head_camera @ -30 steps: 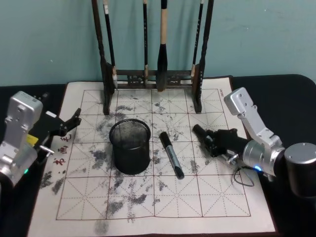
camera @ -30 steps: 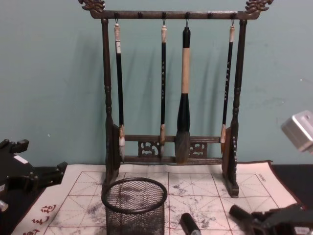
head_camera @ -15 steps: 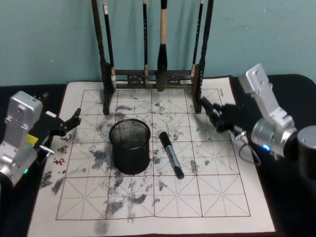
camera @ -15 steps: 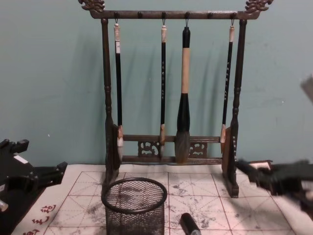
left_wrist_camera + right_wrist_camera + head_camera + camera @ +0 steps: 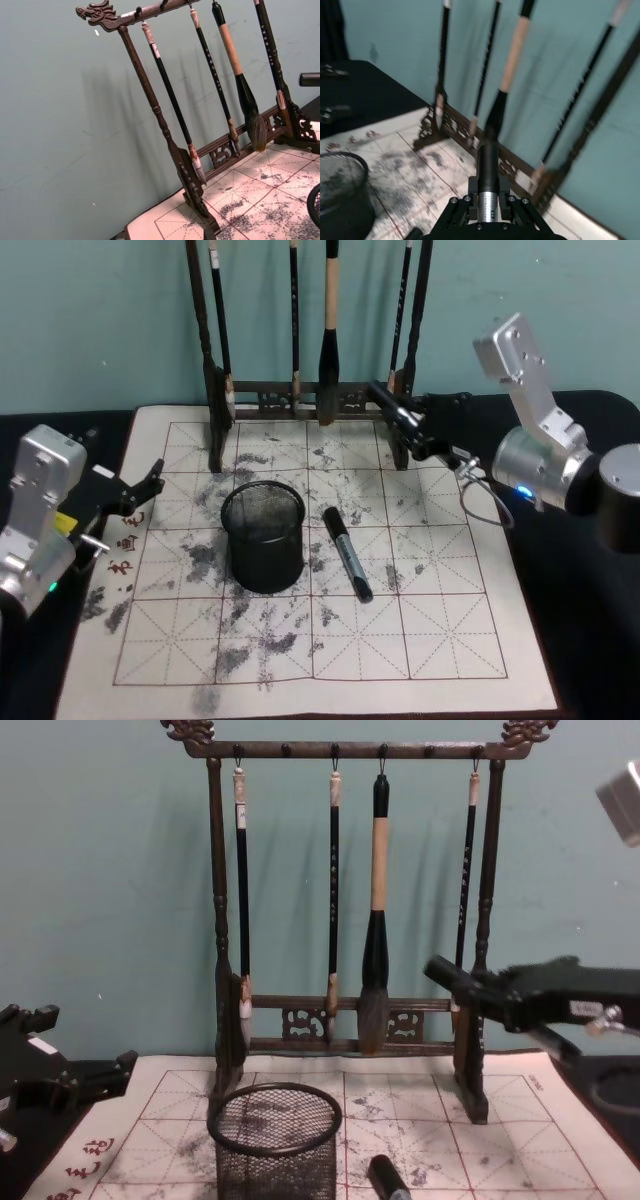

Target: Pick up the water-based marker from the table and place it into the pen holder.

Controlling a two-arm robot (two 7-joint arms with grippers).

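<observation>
Plainly, the black water-based marker [image 5: 347, 553] lies flat on the off-white felt mat [image 5: 420, 640] of the dark table [image 5: 600, 680], at the centre of the head view. It is just right of the round black wire-mesh pen holder [image 5: 263, 535] — near it but apart. The right gripper [image 5: 382, 400] hangs in the air at upper right, beside the right post of the tall dark wooden brush rack [image 5: 213, 410], well away from the marker; its jaws are closed on a second black marker. The left gripper [image 5: 143, 492] sits low at the mat's left edge — jaws parted, empty.
</observation>
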